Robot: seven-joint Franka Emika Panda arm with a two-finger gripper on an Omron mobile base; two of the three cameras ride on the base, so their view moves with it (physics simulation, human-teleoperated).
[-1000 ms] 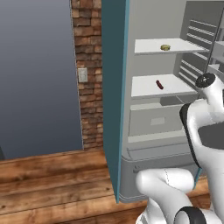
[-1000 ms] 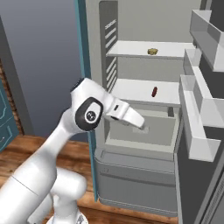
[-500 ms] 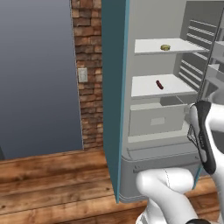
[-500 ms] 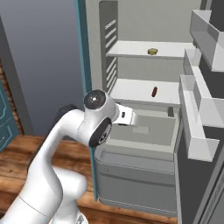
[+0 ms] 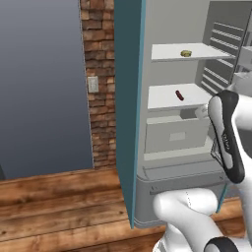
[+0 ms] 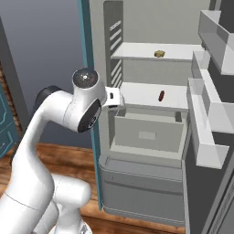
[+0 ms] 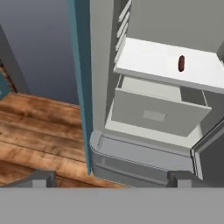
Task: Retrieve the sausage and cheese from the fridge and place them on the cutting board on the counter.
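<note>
Fridge (image 6: 137,183) stands open, sausage (image 7: 181,63) lying on the middle shelf (image 7: 153,61); pincer (image 7: 111,178) spread wide, holding nothing.

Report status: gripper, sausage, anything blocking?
Gripper open, empty, short of the fridge. Sausage on middle shelf, untouched. Path clear.

- Fridge (image 6: 137,183): smooth matt grey, like plastic.
- Shelves (image 7: 166,65): plain matt white.
- Floor (image 5: 54,202): grained wooden planks.
- Wall (image 5: 101,83): rough red brick.
</note>
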